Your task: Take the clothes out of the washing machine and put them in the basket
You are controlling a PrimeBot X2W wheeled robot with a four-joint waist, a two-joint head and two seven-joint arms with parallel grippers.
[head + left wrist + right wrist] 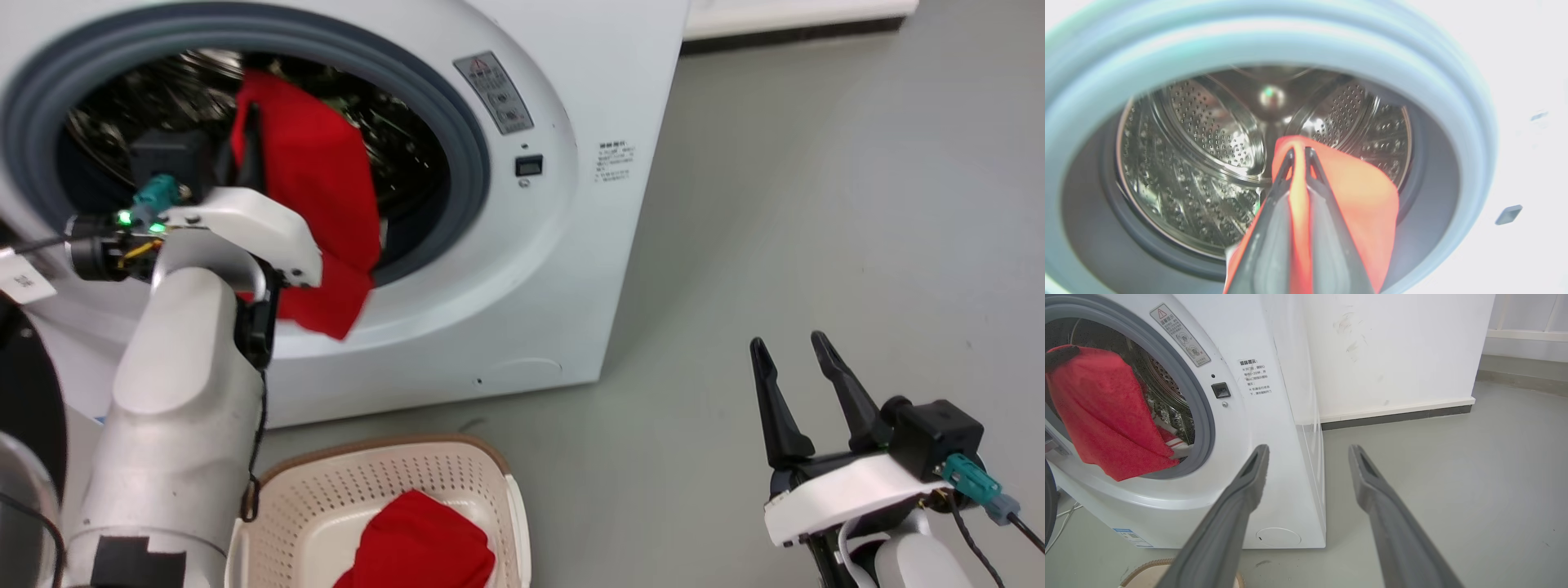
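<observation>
Clothes on the left first: one red garment (318,188) is pinched in the left gripper (1298,152). Its fingers sit nearly together with just a fold of cloth between them, right at the mouth of the washing machine (555,269). From that pinch the garment hangs long and straight down. Its lower end drapes over the grey gasket (469,155) and onto the white front below the opening. Behind it the steel drum (1208,122) looks bare in the left wrist view. The right wrist view, though, catches a scrap of red with white trim (1172,442) low inside, but I'd say it's the end of the same garment.

Moving across: the basket (375,447) sits on the floor (816,204) in front of the machine, below the held garment and a touch to the robot's right of it. Another red garment (420,543) lies inside it. That's the relation that counts: the drop is down and back toward the robot, hardly sideways at all, and the left arm owns it.

Far right: the right gripper (789,341) is spread wide, holding nothing, over bare floor, well apart from both basket and machine. My read is mid-task, carry phase, and the trailing hem could snag on that gasket.
</observation>
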